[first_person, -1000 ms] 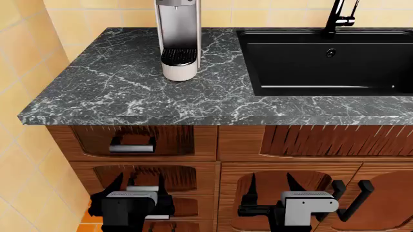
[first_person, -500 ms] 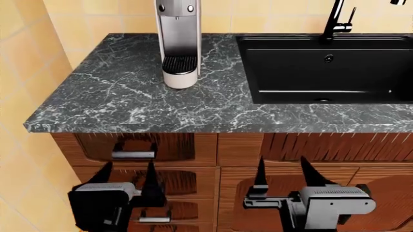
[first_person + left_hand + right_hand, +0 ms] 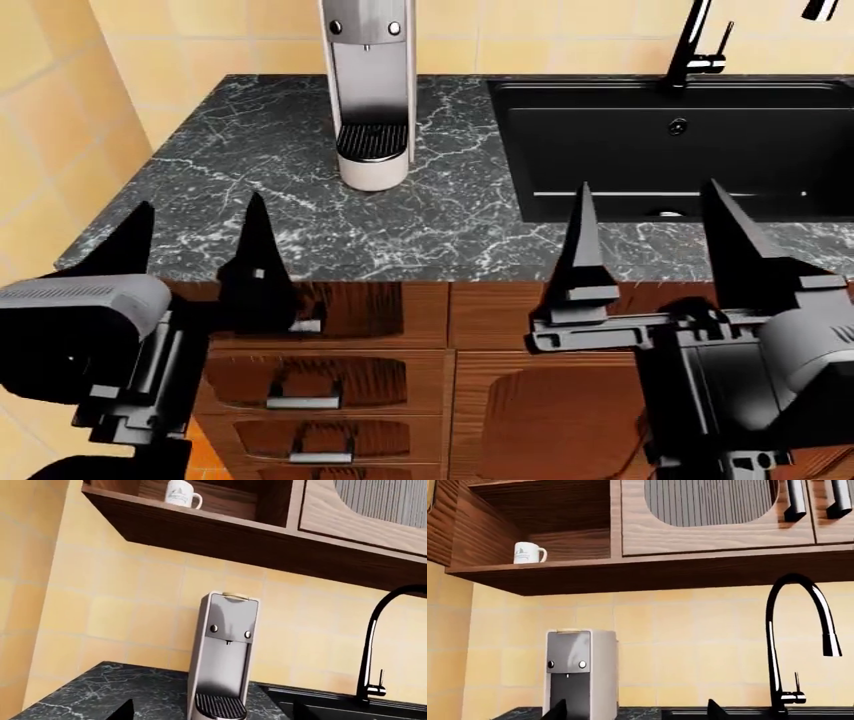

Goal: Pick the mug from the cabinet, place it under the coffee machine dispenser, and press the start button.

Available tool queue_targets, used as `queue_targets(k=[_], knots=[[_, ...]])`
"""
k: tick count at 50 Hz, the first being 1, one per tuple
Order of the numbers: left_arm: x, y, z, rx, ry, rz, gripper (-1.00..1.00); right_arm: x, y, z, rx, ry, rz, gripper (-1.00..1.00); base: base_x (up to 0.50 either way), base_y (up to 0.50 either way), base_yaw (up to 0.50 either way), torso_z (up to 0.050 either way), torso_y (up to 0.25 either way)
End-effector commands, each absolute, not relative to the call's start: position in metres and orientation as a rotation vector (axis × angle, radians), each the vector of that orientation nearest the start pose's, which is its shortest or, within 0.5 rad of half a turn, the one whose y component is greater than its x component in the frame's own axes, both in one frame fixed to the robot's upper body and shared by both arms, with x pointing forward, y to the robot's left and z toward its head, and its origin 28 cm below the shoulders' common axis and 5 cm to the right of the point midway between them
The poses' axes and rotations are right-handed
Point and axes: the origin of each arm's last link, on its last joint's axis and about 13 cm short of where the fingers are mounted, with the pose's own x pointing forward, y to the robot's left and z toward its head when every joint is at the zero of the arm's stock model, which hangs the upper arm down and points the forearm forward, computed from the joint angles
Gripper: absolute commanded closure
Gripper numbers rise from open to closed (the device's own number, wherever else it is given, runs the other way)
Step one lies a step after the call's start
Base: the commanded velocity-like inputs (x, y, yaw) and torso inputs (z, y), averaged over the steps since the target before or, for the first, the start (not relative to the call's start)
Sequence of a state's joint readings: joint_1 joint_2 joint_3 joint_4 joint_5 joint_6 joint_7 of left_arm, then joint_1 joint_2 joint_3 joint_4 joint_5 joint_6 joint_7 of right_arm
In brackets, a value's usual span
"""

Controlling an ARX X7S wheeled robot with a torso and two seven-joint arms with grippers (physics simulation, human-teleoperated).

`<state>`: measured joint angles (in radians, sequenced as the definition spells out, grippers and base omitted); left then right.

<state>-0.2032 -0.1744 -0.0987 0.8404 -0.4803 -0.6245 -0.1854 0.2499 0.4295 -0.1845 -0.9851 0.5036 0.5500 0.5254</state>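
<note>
mug (image 3: 528, 553) upright on open cabinet shelf, high above both pincers | left pincer (image 3: 194, 255) nearer (mug above coffee machine (image 3: 368, 85)) | both pincers wide, empty

Both raised low in the head view. Left hand (image 3: 194, 235) at about 8 o'clock, fingers pointing up toward 12, spread apart, gripping nothing. Right hand (image 3: 654, 235) at about 4 o'clock, likewise upright, fingers wide apart and empty, grey wrist housing trailing below.
</note>
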Motion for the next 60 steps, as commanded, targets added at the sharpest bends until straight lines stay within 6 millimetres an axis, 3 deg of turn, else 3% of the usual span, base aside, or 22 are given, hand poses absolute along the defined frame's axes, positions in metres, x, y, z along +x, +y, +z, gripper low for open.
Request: queue_targets(k=[1,48,55,60], knots=[[0.196,0.220,0.198,-0.174,-0.430,-0.090,-1.00,0.171,-0.090,0.212,0.045,-0.513,0.108,-1.00,0.00,0.00,0.00,0.050,0.000],[0.200,0.220,0.190,-0.115,-0.417,-0.058,-1.00,0.169,-0.088,0.209,0.051,-0.511,0.109,-1.00,0.10,0.47,0.00,0.001,0.000],[0.213,0.215,0.197,-0.093,-0.396,-0.045,-1.00,0.167,-0.089,0.218,0.062,-0.534,0.107,-1.00,0.19,0.50,0.00,0.000,0.000],[0.252,0.205,0.223,-0.149,-0.362,-0.059,-1.00,0.170,-0.090,0.240,0.061,-0.547,0.113,-1.00,0.01,0.00,0.00,0.000,0.000]])
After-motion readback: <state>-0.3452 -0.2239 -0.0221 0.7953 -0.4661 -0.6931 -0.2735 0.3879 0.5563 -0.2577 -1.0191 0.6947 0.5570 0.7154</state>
